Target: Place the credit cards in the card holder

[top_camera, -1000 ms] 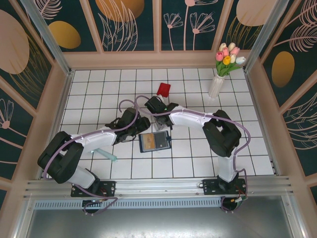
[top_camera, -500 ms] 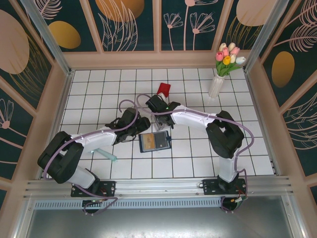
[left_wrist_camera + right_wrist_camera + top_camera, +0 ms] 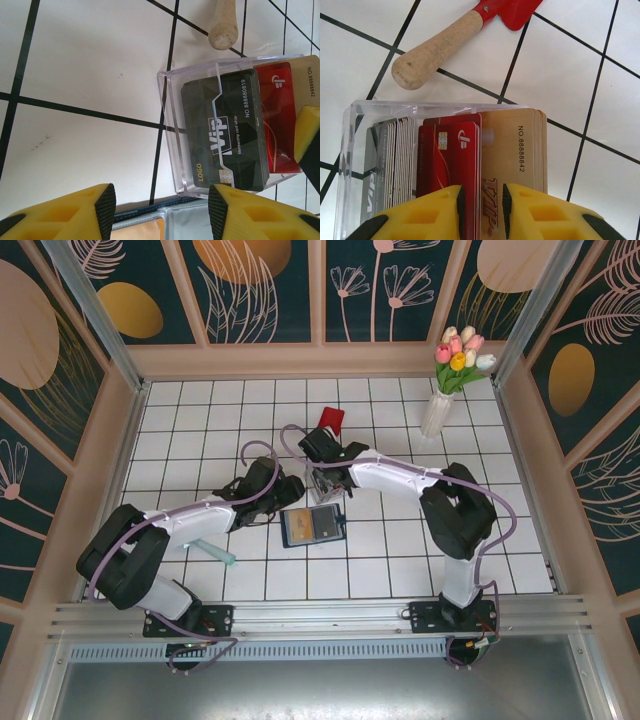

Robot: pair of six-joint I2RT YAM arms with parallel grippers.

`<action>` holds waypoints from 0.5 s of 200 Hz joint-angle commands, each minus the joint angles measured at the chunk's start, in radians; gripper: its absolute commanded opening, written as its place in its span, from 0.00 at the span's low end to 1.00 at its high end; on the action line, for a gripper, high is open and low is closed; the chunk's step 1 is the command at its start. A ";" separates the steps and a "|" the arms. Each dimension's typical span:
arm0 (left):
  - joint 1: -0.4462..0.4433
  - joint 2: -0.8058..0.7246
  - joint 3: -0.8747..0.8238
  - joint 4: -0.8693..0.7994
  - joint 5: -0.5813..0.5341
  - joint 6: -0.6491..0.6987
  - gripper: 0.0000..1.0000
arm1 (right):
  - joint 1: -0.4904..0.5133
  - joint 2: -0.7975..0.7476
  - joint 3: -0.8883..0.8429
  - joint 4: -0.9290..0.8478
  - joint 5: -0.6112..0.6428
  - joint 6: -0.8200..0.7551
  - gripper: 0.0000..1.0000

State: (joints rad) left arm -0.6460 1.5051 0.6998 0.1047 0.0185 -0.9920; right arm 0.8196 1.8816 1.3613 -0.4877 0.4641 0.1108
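White tiled table (image 3: 200,420), floral walls: right arm is the one on the cards.
The credit cards (image 3: 470,155) sit in three packs side by side in the clear box (image 3: 350,150), long edges running toward the right gripper (image 3: 481,200). Its jaws are a narrow gap apart across the red/gold boundary; can't tell if they pinch a card. The card holder (image 3: 312,526) lies open just on the near side of the box, so it's a short haul. The left gripper (image 3: 161,207) is beside the box, jaws apart and empty. The red paddle (image 3: 440,50) has its handle tip close behind the box's far wall, with free tiles to the right.
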 commanded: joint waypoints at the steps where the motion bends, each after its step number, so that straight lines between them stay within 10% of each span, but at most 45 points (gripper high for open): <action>1: 0.008 0.011 -0.001 0.013 0.005 -0.005 0.54 | -0.008 0.003 0.003 -0.024 -0.007 0.013 0.30; 100: 0.007 0.012 -0.005 0.010 0.001 -0.005 0.55 | 0.016 0.087 -0.010 -0.028 0.067 0.006 0.33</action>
State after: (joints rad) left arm -0.6460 1.5055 0.6998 0.1043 0.0181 -0.9920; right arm 0.8223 1.9282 1.3605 -0.4854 0.4603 0.1123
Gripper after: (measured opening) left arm 0.546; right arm 0.329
